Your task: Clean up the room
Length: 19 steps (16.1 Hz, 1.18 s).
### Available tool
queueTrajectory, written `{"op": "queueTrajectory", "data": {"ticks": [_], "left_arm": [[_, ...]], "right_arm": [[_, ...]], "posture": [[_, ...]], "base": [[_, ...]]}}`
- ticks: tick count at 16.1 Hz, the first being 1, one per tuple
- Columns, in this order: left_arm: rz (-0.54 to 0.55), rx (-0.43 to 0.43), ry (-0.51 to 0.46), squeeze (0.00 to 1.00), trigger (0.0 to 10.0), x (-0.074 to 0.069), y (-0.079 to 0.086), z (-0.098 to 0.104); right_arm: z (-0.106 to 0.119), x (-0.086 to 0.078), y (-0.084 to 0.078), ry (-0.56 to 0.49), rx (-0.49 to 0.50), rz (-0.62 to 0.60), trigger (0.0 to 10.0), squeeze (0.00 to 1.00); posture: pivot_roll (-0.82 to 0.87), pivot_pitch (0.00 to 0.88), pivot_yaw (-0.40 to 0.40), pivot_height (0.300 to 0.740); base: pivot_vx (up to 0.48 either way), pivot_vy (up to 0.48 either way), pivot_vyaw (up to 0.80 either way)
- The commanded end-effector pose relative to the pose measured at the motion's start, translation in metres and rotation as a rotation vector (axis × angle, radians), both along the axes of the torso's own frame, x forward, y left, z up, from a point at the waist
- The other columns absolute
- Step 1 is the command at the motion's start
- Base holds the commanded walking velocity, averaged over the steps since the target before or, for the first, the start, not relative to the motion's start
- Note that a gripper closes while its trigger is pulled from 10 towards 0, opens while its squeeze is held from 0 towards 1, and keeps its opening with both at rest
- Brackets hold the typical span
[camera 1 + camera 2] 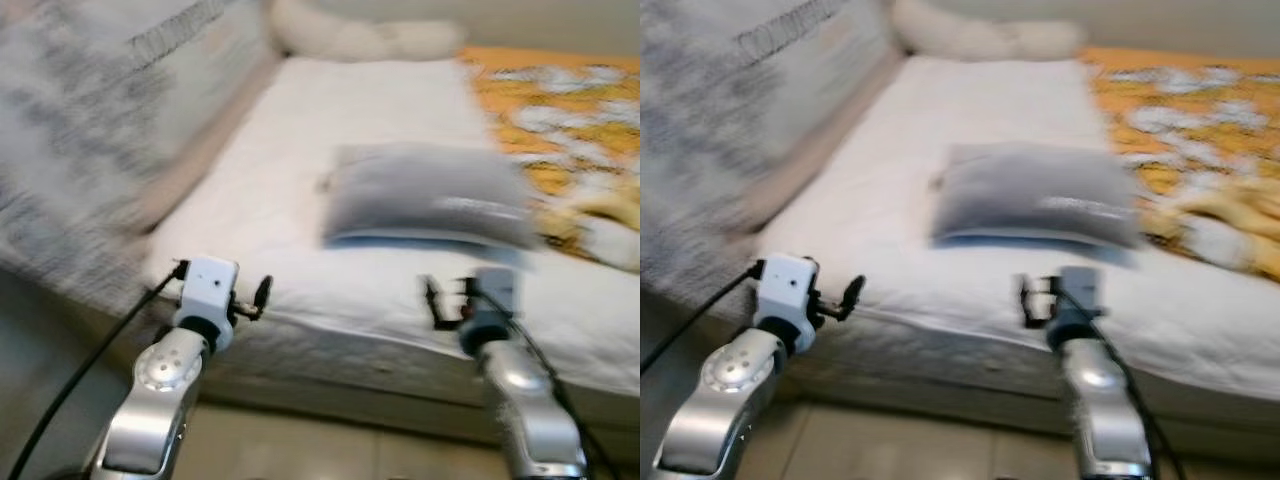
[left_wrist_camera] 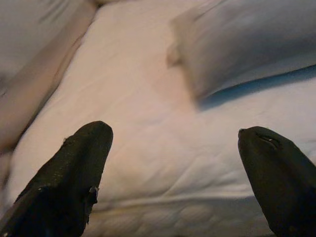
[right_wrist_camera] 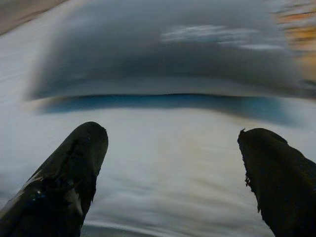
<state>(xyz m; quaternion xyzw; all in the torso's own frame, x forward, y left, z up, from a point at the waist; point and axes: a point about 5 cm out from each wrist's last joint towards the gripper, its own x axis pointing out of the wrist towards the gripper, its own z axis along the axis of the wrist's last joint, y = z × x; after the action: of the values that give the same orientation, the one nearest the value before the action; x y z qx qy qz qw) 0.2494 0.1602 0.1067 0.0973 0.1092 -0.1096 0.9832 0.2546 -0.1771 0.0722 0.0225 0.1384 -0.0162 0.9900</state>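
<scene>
blur softens everything, yet the layout reads well enough. white quilted mattress (image 1: 270, 200) runs away from the robot, and a plump grey rectangular pillow (image 1: 425, 195) lies flat on it, a little toward the robot's right, with a thin blue edge showing along its near side. an orange and white patterned blanket (image 1: 560, 110) is bunched along the right side of the bed, touching or just beside the pillow's right end. a pale cream cushion (image 1: 360, 40) sits at the far head end. on the left a grey patterned fabric panel (image 1: 80, 130) slopes along the bed's side.

both silver arms are raised at the near edge of the mattress. left gripper (image 2: 175, 143) hangs over bare sheet with its black fingers (image 2: 74, 177) spread wide, nothing between them, the pillow off ahead of it. right gripper (image 3: 173, 143) points straight at the pillow's near side, its fingers (image 3: 69, 173) likewise spread apart and empty, near the pillow but not touching it.
</scene>
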Motion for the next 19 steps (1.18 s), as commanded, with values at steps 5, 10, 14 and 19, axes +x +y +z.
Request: {"op": "queueTrajectory", "data": {"ticks": [5, 10, 14, 19], "left_arm": [[0.072, -0.011, -0.005, 0.00, 10.0, 0.005, 0.013, 0.002], [0.102, -0.006, -0.016, 0.00, 10.0, 0.010, 0.016, 0.005], [0.104, -0.008, -0.011, 0.00, 10.0, 0.010, 0.016, 0.005], [0.109, -0.020, -0.012, 0.00, 10.0, 0.010, 0.016, 0.006]], "right_arm": [[0.009, 0.009, 0.005, -0.049, 0.034, 0.023, 10.0, 0.00], [0.010, 0.013, 0.005, -0.046, 0.018, 0.044, 10.0, 0.00], [0.012, 0.014, 0.008, -0.057, 0.007, 0.074, 10.0, 0.00], [0.014, 0.013, 0.015, -0.067, 0.028, 0.110, 10.0, 0.00]], "posture": [[-0.04, 0.000, 0.022, 0.740], [-0.04, 0.000, 0.022, 0.740], [-0.04, 0.000, 0.021, 0.740], [-0.04, 0.000, 0.023, 0.740]], "base": [[0.000, 0.000, -0.62], [0.213, 0.000, 0.00], [0.313, 0.000, 0.00], [0.350, 0.000, 0.00]]}}
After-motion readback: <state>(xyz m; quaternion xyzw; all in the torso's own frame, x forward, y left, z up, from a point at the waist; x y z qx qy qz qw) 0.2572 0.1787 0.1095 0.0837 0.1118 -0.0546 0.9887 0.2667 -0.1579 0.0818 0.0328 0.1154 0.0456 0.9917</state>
